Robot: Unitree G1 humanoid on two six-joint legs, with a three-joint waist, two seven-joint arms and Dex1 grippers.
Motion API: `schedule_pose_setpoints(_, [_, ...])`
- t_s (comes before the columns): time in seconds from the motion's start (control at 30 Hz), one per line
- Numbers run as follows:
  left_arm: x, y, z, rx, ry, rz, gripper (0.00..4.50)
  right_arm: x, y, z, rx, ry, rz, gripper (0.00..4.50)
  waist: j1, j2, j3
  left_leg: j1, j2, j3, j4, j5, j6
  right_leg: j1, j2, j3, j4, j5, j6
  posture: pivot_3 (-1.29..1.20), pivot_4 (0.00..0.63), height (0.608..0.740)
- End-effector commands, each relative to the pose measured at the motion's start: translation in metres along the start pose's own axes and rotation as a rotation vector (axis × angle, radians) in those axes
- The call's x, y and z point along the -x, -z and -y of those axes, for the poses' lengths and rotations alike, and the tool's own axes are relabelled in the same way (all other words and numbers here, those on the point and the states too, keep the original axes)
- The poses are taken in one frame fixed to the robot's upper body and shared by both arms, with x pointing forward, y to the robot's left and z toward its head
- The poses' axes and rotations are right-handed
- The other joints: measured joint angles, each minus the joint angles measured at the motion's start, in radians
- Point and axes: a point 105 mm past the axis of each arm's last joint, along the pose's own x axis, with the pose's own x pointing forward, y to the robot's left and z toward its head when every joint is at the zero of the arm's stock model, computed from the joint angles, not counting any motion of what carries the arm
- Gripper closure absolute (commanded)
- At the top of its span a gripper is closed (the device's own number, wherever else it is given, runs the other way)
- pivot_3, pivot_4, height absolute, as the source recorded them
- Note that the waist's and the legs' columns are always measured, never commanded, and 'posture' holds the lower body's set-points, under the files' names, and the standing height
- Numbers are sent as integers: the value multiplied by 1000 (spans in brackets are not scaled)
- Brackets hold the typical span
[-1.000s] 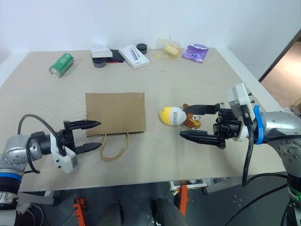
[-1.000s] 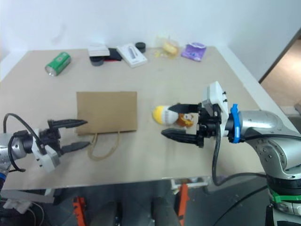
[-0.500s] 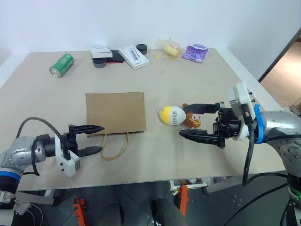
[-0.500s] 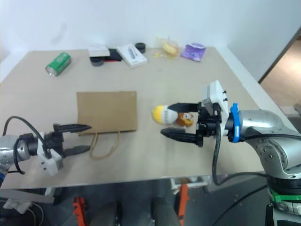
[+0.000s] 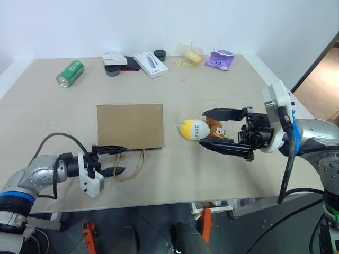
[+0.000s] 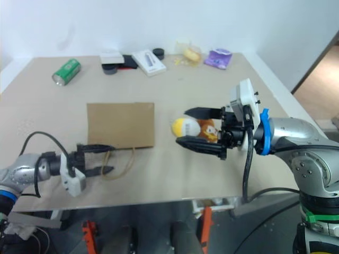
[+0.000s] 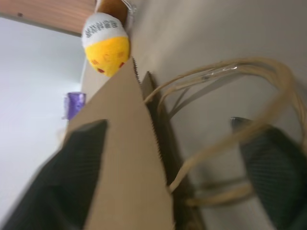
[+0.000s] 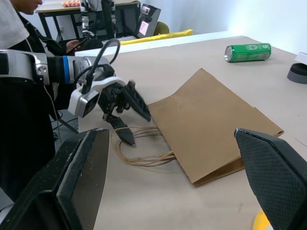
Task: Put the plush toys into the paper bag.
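The brown paper bag (image 5: 130, 126) lies flat on the table, its cord handles (image 5: 131, 163) toward the near edge. My left gripper (image 5: 121, 160) is low at the bag's mouth, open. In the left wrist view one finger (image 7: 76, 167) is over the bag's panel (image 7: 127, 163) and the other is beyond the handles (image 7: 230, 91). The yellow-and-white egg plush toy (image 5: 192, 129) and the brown plush toy (image 5: 215, 127) lie side by side to the right of the bag. My right gripper (image 5: 202, 127) is open, with one finger on either side of the toys as seen from above.
A green can (image 5: 69, 73), white boxes (image 5: 151, 63), small black items, a clear packet (image 5: 191, 54) and a purple pouch (image 5: 220, 59) line the far edge. A person (image 8: 19, 28) stands beyond the table's left side. The table's near edge runs just below my left gripper.
My left gripper has sunk and moved right to the bag's mouth and handles, and its fingers have narrowed. My right gripper has risen slightly, still open, and now brackets the toys.
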Motion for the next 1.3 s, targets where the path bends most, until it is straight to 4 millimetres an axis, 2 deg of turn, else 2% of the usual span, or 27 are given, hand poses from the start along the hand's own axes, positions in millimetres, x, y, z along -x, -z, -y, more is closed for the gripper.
schedule_pose_setpoints(0.03, [-2,-2,-19,-20,-56,13,2178,2,-11,-4,52,-1,21,0,0,0,0,0,0,0,0,0,0,0,0,0,0,0,0,0,150,740])
schedule_pose_setpoints(0.17, [-4,-4,-26,15,-88,16,4137,1,-10,-4,54,1,21,0,0,0,0,0,0,0,0,0,0,0,0,0,0,0,0,0,150,740])
schedule_pose_setpoints(0.2, [-4,-4,-30,33,-108,15,4404,1,-10,-5,53,1,22,0,0,0,0,0,0,0,0,0,0,0,0,0,0,0,0,0,150,740])
schedule_pose_setpoints(0.37, [-9,-5,-68,382,-343,29,4404,-7,-1,-1,20,39,31,0,-1,0,0,0,0,0,0,0,0,0,0,0,0,0,0,0,150,740])
schedule_pose_setpoints(0.4, [-10,-9,-73,430,-362,41,4471,-10,4,1,8,56,30,243,-1,0,0,0,0,0,0,1,0,0,0,0,0,0,0,0,150,740])
schedule_pose_setpoints(0.47, [-12,-18,-81,502,-393,68,4500,-19,18,8,-29,120,14,804,-3,-1,0,0,0,-1,0,1,0,0,1,0,0,0,0,0,150,740])
schedule_pose_setpoints(0.53, [-16,-27,-85,556,-406,87,4500,-31,33,16,-62,188,1,1831,-3,0,0,0,0,-1,0,1,0,0,1,1,0,0,0,0,150,740])
schedule_pose_setpoints(0.7, [-19,-33,-89,665,-462,81,4500,-63,63,24,-121,249,-22,3858,-3,-1,0,0,1,-1,0,3,0,0,3,1,0,2,-1,0,150,740])
schedule_pose_setpoints(0.77, [-19,-33,-91,707,-491,75,4500,-77,75,22,-155,252,-29,4280,-3,-1,0,1,1,-1,0,3,-1,0,4,1,0,2,-2,0,150,740])
schedule_pose_setpoints(0.9, [-20,-33,-99,783,-555,69,4500,-102,94,19,-231,263,-10,4280,-3,-1,-1,0,1,-2,0,4,0,0,4,1,0,3,-2,0,150,740])
schedule_pose_setpoints(1.13, [-26,-38,-98,825,-568,71,4500,-152,98,38,-284,325,33,4280,-4,-1,-1,0,2,-2,0,4,0,-1,5,2,0,4,-3,0,150,740])
schedule_pose_setpoints(1.3, [-24,-34,-100,856,-618,61,4500,-170,108,51,-315,399,-24,4280,-2,-1,-1,0,3,-2,-1,4,0,-1,6,1,0,5,-3,0,150,740])
